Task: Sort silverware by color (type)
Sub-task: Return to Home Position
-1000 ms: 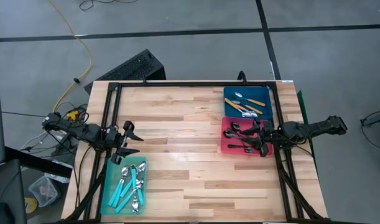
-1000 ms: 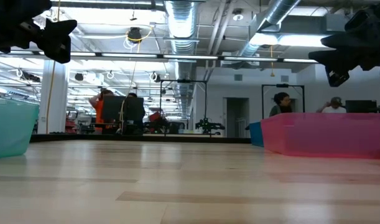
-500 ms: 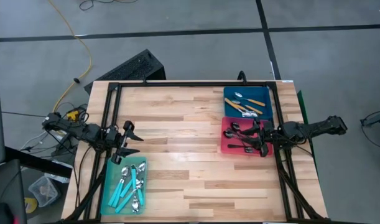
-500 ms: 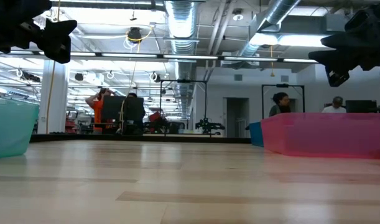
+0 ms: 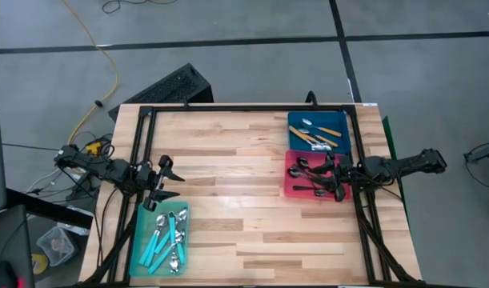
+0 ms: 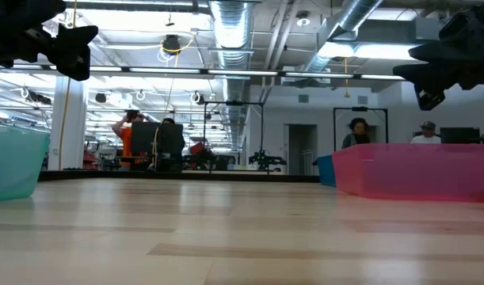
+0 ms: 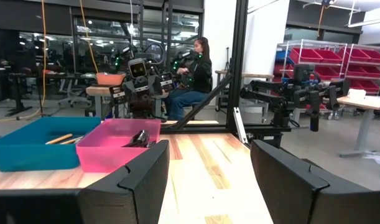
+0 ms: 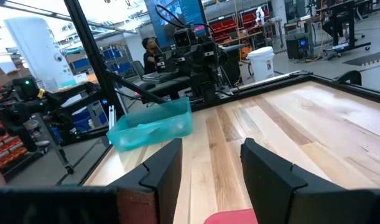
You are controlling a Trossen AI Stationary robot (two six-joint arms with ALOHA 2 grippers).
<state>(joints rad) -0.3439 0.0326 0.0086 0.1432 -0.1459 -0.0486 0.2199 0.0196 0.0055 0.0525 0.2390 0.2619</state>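
Teal spoons point(image 5: 162, 240) lie in the teal bin point(image 5: 141, 230) at the worktop's point(image 5: 244, 208) left edge, left gripper point(image 5: 170, 179) beside it; right gripper point(image 5: 333, 178) hangs over dark spoons point(image 5: 304, 170) in the red bin point(image 5: 291, 193), right edge. Both gape empty; withdraw high, clearing bin walls.

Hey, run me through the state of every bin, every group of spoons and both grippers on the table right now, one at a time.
left gripper: open, empty, at the teal bin's far end.
right gripper: open, empty, over the red bin's edge.
teal bin: holds the teal-handled spoons, lying loose.
red bin: holds the black spoons.
blue bin: holds the orange-handled spoons.
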